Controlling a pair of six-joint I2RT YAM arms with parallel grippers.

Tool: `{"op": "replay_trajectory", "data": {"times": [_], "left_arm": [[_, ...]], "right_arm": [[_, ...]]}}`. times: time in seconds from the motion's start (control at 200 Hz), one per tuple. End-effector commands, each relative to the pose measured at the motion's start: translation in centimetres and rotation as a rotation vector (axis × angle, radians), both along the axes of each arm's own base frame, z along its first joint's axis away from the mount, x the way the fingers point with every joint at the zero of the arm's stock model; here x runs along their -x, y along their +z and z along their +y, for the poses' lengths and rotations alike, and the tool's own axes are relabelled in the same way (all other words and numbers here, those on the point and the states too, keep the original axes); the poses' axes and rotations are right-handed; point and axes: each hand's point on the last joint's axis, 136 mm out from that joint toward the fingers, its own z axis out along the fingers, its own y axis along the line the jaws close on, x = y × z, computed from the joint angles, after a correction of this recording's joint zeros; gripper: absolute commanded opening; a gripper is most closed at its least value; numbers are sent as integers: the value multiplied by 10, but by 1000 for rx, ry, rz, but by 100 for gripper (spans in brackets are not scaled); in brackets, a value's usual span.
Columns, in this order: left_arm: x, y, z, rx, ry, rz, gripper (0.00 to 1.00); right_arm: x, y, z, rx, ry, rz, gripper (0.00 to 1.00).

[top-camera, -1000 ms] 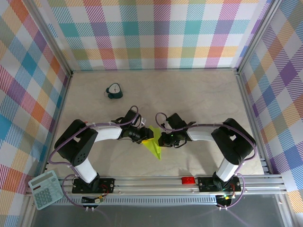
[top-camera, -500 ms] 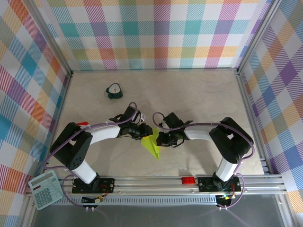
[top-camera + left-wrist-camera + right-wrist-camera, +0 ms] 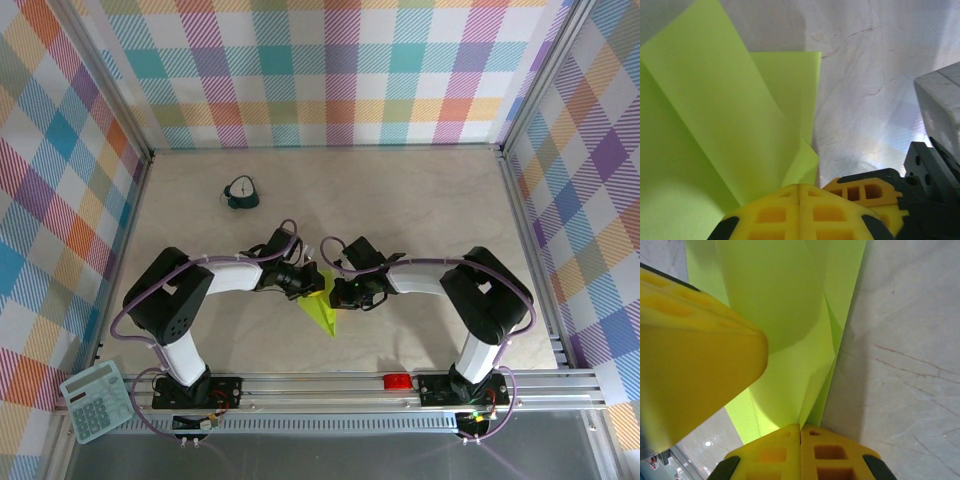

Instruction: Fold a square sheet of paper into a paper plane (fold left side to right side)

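The lime square sheet of paper (image 3: 321, 307) lies mid-table, folded into a narrow pointed shape like a paper plane, its tip toward the near edge. Both grippers meet over its far end. My left gripper (image 3: 309, 285) is shut, and raised paper layers (image 3: 740, 125) run down into its closed yellow fingertips (image 3: 775, 212). My right gripper (image 3: 335, 293) is shut too, pinching a raised crease of the paper (image 3: 790, 340) where it enters the fingertips (image 3: 827, 452). The left gripper's yellow finger (image 3: 695, 355) looms close in the right wrist view.
A small teal clock (image 3: 240, 192) stands at the back left of the marbled tabletop (image 3: 420, 200). A red block (image 3: 397, 382) sits on the front rail and a calculator (image 3: 95, 400) lies at the near left corner. Checked walls enclose three sides.
The left gripper's jaws have closed on the paper's far end, and it has edged right toward the right gripper. The paper shifted slightly. The right gripper stayed shut.
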Motion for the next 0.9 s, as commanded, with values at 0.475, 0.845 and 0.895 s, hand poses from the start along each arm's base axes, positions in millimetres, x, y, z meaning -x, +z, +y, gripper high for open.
{"op": "replay_trajectory", "data": {"times": [0.475,0.845,0.895], "left_arm": [[16,-39,19,-104,-8,29,0],[23,-47,28,-145,-8,42,0],[23,-48,29,-149,-7,42,0]], "right_arm": [[23,-47,-41,240,-6,83,0],[8,-12,-8,81,7,38,2],[4,-4,-4,62,7,23,5]]}}
